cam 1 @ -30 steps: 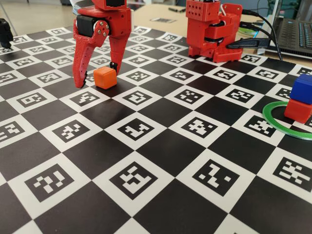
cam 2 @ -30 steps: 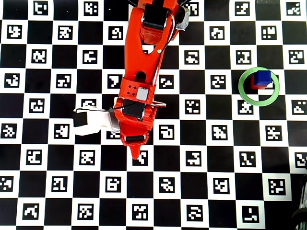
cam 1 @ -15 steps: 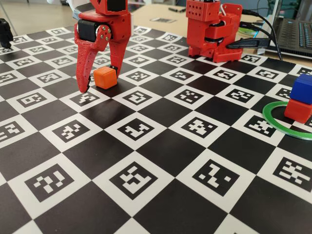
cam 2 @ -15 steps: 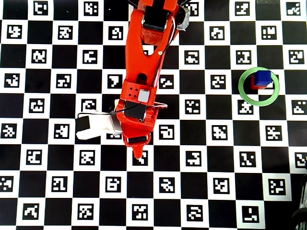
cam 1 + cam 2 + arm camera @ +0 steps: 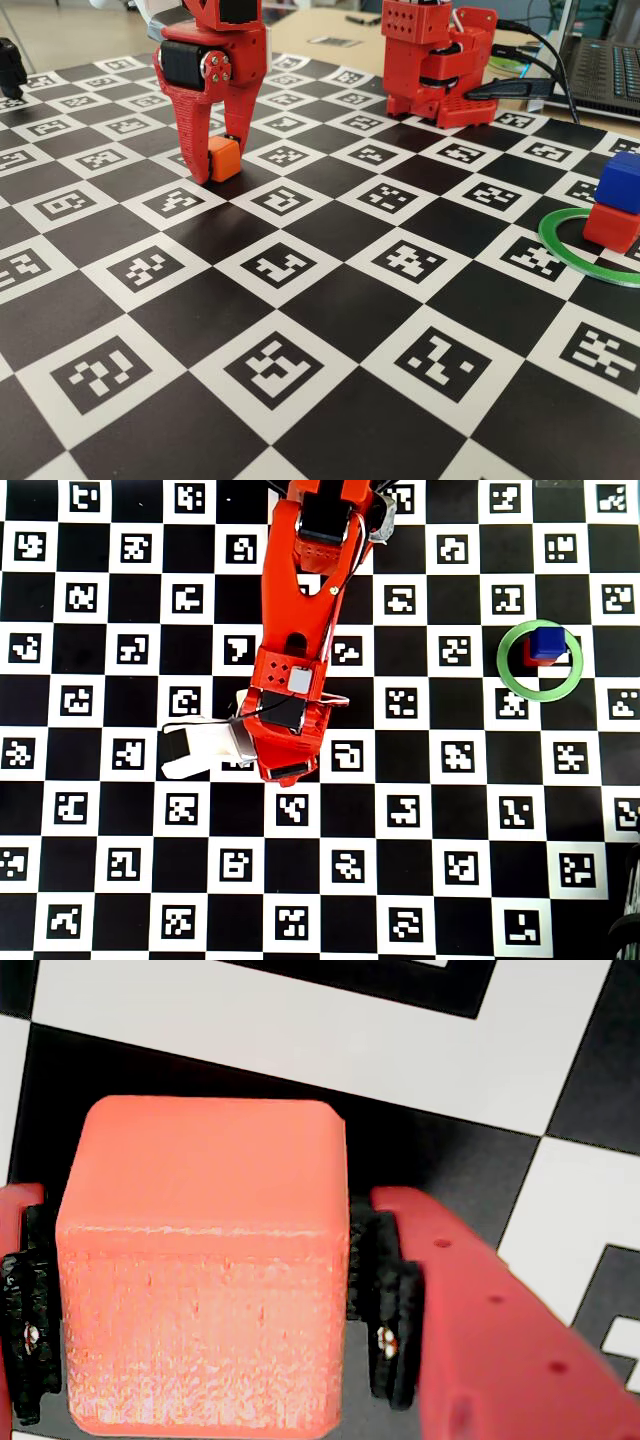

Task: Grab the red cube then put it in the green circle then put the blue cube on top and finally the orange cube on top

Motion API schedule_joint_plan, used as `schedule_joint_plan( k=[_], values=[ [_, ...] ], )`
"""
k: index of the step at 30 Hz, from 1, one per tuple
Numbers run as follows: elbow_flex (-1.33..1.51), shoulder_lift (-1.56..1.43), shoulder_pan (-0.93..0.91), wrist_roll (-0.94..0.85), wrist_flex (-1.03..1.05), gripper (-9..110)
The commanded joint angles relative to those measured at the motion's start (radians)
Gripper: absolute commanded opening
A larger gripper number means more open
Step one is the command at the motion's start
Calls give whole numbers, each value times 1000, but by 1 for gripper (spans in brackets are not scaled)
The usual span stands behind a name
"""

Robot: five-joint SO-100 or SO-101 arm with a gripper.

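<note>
In the fixed view the orange cube (image 5: 226,158) sits toward the back of the checkered mat, left of centre, with my gripper (image 5: 218,165) shut on it. In the wrist view the orange cube (image 5: 200,1260) fills the space between the black pads (image 5: 388,1305), which press on both its sides. My arm hides this cube in the overhead view. The blue cube (image 5: 622,182) stands on the red cube (image 5: 610,226) inside the green circle (image 5: 560,245) at the right edge. The overhead view shows the blue cube (image 5: 547,642) on the red cube (image 5: 527,657) inside the green circle (image 5: 506,672).
A red arm base (image 5: 435,60) stands at the back of the mat, with a laptop (image 5: 605,70) and cables behind it on the right. A small black object (image 5: 10,65) sits at the far left. A white camera housing (image 5: 200,748) sticks out from my wrist.
My gripper's outer finger has swung in from the left and the jaws have shut on the orange cube. The stacked cubes in the ring have not moved.
</note>
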State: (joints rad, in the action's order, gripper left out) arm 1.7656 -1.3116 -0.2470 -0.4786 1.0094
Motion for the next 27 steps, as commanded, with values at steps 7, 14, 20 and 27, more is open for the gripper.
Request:
schedule_joint_plan(
  k=[7,14,20,27],
  values=[
    [-124,-176,-26,92,140,9],
    [-295,-293,43,249,439,9],
    [-394,-387,239,526,676,10],
    [-423,-396,583,910,818,10]
  ],
)
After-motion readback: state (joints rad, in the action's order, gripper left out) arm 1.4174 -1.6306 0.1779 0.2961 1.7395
